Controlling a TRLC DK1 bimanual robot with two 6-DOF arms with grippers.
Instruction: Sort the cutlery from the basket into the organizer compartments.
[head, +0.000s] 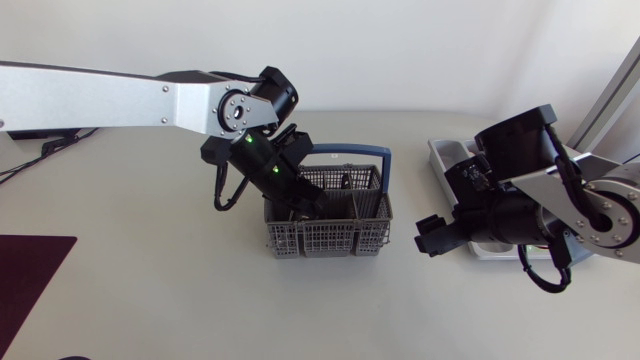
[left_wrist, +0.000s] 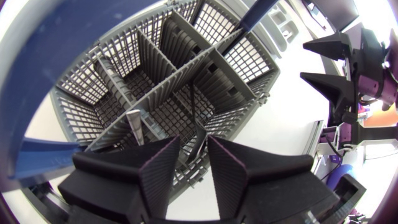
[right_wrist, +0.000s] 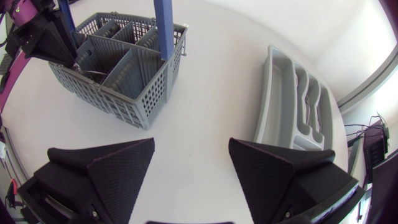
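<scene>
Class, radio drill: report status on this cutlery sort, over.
Left jaws open, low over basket, cutlery handle just ahead. Right jaws open, hovering between basket and organizer. Blue carry handle close beside left jaws.

Mid-grey basket (head: 330, 238), walls patterned in a fine square lattice; deep blue handle (head: 350, 151). Pale grey organizer (right_wrist: 283, 93), plain. Matte black fingers (right_wrist: 106, 165), speckled with a fine dotted weave. Off-white tabletop (head: 150, 290), unpatterned. Dark maroon mat (head: 25, 280) at its corner. Silver-grey arm links (head: 100, 100) with black joints, small green lights (head: 247, 143) glowing.
</scene>
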